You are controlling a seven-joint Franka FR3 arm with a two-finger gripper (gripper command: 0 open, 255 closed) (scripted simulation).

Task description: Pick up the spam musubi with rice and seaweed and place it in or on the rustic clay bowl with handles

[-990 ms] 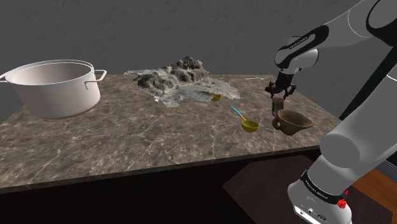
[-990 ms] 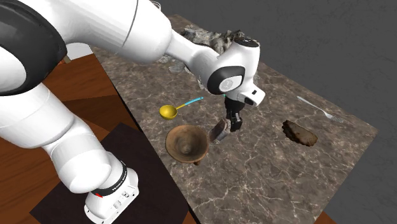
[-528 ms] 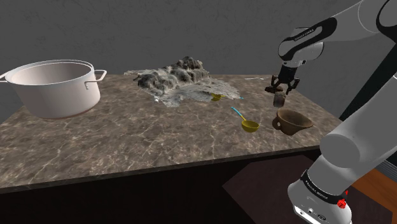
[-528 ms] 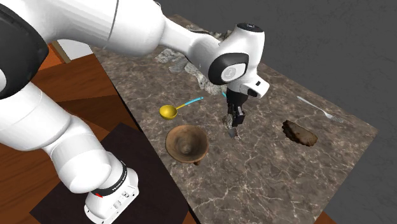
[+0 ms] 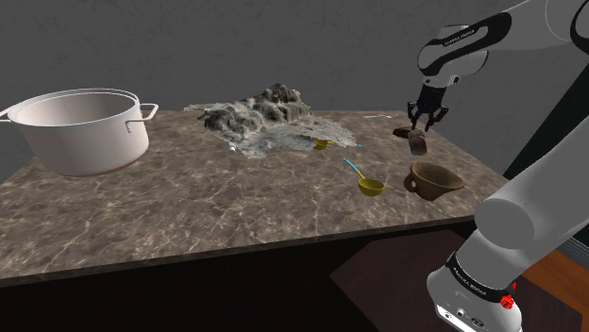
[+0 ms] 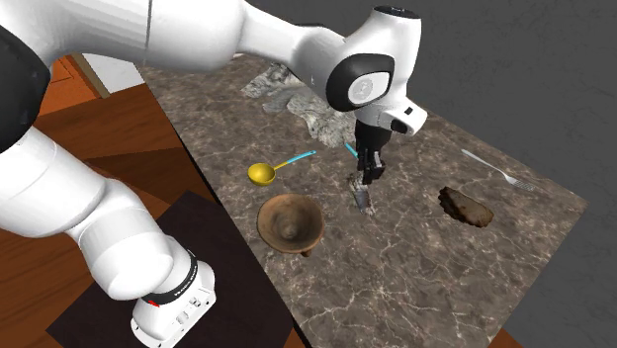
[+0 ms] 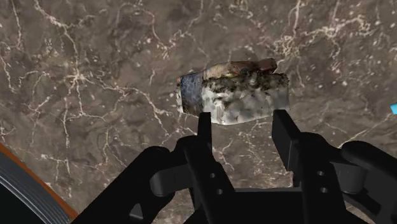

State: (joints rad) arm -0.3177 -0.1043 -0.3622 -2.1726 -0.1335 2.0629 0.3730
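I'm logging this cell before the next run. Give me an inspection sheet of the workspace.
surface: brown marbled tabletop
job's things: musubi just below the gripper, near the empty brown bowl, not in it
clutter: large pale pot, grey heap, yellow spoon, fork, brown food piece
grippers: over the musubi; not holding it
cables: nothing seen
surroundings: grey wall, wooden floor

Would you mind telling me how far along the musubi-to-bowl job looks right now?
Done: the gripper is open above the spam musubi, not holding it. In hand: nothing; the musubi is beside the brown bowl, not over it. Left: grip the musubi, carry it above the bowl and release; nothing lies in the bowl yet.
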